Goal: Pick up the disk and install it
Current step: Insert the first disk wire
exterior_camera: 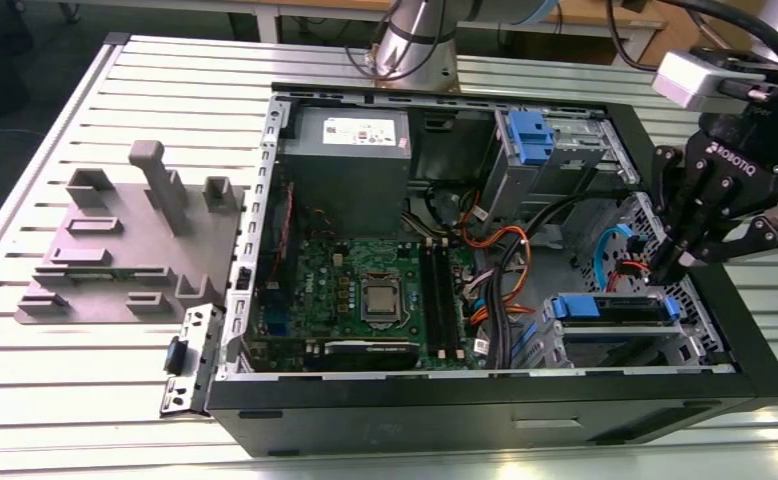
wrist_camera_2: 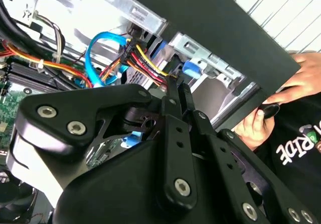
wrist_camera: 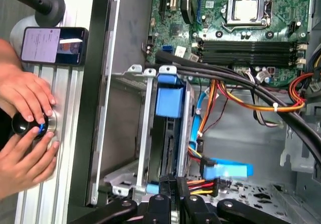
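Note:
The disk (exterior_camera: 609, 308) lies inside the drive bay at the exterior view's lower right corner of the open computer case (exterior_camera: 496, 420), its blue rails facing up. In the first wrist view the disk (wrist_camera: 169, 101) stands edge-on in the metal bay with its blue end clip showing. My gripper (exterior_camera: 659, 268) hangs just above the bay's far end, fingers nearly closed on what seems to be a cable. In both wrist views the gripper (wrist_camera_2: 175, 86) (wrist_camera: 173, 181) sits close to the blue rail end and a bundle of red and yellow wires (wrist_camera_2: 143, 58).
A blue data cable (wrist_camera: 225, 170) and orange wires (wrist_camera: 251, 101) run beside the bay. The motherboard (exterior_camera: 362, 280), grey power-supply box (exterior_camera: 349, 140) and a second blue caddy (exterior_camera: 529, 135) fill the case. A person's hands (wrist_camera: 25, 128) rest on a knob beside a phone (wrist_camera: 55, 45). A grey fixture (exterior_camera: 122, 240) sits at the exterior view's left.

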`<state>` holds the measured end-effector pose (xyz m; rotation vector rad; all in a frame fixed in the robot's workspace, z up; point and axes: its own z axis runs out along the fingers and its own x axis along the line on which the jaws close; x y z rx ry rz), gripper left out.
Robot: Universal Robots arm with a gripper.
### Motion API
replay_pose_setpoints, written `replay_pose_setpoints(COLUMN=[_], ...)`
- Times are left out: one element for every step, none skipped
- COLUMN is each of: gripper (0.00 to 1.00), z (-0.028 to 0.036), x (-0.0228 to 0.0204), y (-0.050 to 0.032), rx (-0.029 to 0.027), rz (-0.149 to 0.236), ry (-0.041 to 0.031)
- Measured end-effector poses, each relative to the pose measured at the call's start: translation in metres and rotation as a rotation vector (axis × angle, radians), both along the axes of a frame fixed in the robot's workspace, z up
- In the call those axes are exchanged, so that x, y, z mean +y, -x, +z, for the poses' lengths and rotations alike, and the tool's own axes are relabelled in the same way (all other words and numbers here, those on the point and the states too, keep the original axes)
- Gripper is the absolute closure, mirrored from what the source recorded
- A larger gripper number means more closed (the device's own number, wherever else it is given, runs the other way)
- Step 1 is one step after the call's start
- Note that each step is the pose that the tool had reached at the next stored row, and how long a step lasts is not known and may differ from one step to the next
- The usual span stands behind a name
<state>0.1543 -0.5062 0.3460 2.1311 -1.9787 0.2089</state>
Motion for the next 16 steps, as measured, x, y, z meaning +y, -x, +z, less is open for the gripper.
replay_pose_setpoints(gripper=[0.84,0.84,0.84,0.84,0.84,0.84,0.84,0.84,0.84,0.84,0.84,0.84,0.84,0.84,0.84,0.84], z=[-0.0003,-0.0008,-0.0013,-0.0018,-0.0023,-0.0027,-0.0033,-0.0042,-0.0053,-0.0061,-0.0069,-0.0076,-0.0081,-0.0085,-0.0090,-0.0092], x=[-0.0002,-0.0005,-0.0015,-0.0029,-0.0043,-0.0058,-0.0074,-0.0087,-0.0091,-0.0093,-0.0094,-0.0094,-0.0094,-0.0094,-0.0094,-0.0094], y=[0.0021,0.0033,0.0041,0.0044,0.0045,0.0046,0.0048,0.0052,0.0056,0.0057,0.0056,0.0056,0.0057,0.0057,0.0058,0.0059], rx=[-0.0010,-0.0015,-0.0018,-0.0019,-0.0019,-0.0019,-0.0020,-0.0029,-0.0053,-0.0081,-0.0102,-0.0115,-0.0124,-0.0131,-0.0136,-0.0143], rz=[0.000,0.000,0.000,0.000,0.000,0.000,0.000,0.000,-0.001,-0.002,-0.005,-0.010,-0.017,-0.024,-0.030,-0.033], ry=[-0.0005,-0.0014,-0.0031,-0.0077,-0.0156,-0.0233,-0.0278,-0.0289,-0.0294,-0.0294,-0.0292,-0.0292,-0.0291,-0.0290,-0.0291,-0.0293])
